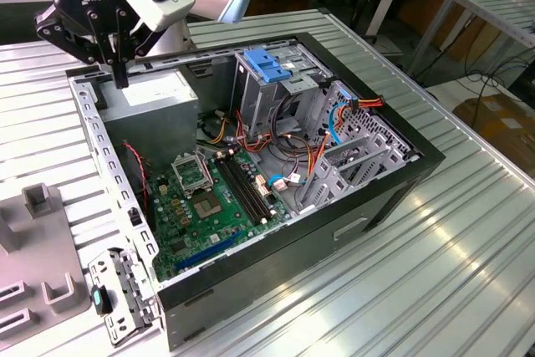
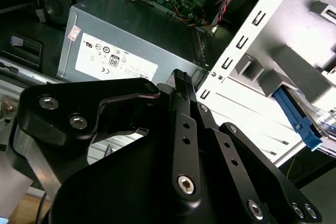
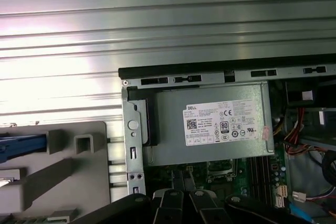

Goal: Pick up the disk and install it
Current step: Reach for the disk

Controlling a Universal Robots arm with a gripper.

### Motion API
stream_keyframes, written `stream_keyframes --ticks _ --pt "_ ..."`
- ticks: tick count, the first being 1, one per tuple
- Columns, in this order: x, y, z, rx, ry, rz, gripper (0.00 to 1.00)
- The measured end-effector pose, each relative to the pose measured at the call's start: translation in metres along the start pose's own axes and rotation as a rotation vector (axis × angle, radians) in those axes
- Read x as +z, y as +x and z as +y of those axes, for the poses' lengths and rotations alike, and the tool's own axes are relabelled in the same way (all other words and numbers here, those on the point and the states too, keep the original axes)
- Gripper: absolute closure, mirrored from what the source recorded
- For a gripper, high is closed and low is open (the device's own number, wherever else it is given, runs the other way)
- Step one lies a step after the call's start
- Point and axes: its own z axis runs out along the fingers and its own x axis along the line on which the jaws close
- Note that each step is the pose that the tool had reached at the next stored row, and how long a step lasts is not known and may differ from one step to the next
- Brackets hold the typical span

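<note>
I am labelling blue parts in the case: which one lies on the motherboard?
The long dark-blue slot; the latch plate tops the drive cage, the cable hangs beside.

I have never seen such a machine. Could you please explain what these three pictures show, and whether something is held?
It is one robot arm over an open computer case that lies on a ribbed metal table. The exterior view looks from outside the arm. Both wrist views come from cameras riding on the arm. The black end effector hangs shut and empty above the grey power supply at the case's corner. The disk, with a blue rail, rests in a grey holder beside the case, not yet picked up.
</note>
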Motion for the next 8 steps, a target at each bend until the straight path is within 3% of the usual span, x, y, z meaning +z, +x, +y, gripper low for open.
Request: stream_keyframes --ticks 8 --pt "-0.0001 0.0046 -0.0003 0.000 0.0000 0.0000 0.89"
